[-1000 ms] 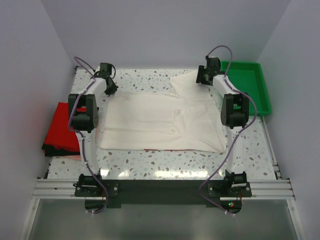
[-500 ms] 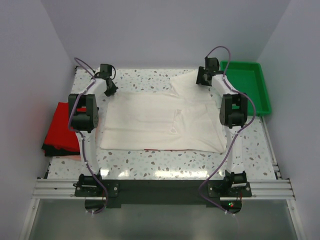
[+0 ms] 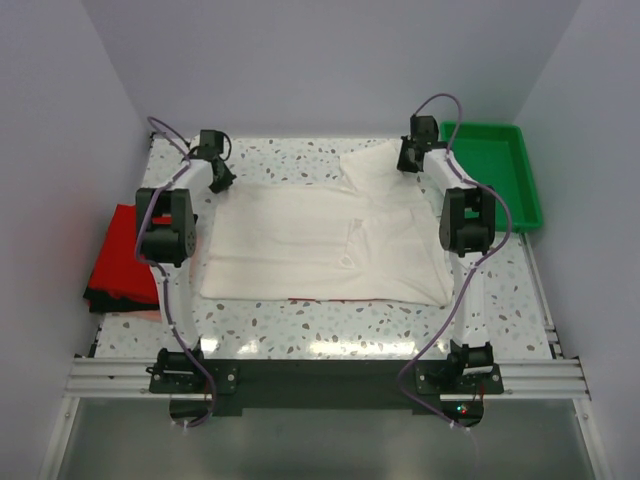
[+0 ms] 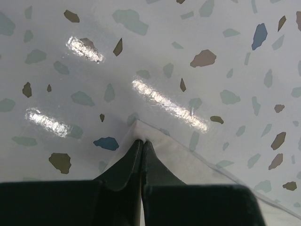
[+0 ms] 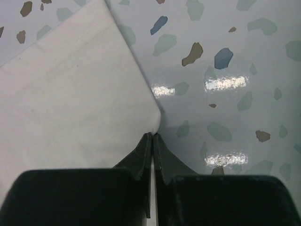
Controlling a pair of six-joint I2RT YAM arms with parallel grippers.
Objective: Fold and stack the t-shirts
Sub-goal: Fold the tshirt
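Note:
A cream-white t-shirt lies spread flat on the speckled table, one sleeve reaching toward the far right. My left gripper is at its far left corner. In the left wrist view the left gripper is shut, pinching the tip of that white corner. My right gripper sits at the far right sleeve. Seen from the right wrist, the right gripper is shut on the rounded edge of the white cloth. A red t-shirt lies at the left table edge over a darker one.
A green plastic tray stands at the far right corner, just right of the right arm. White walls close in the table on three sides. Both arm bases sit on the rail at the near edge.
The right gripper's jaws have closed onto the sleeve edge. The left gripper finished closing on its corner. The shirt has not shifted.

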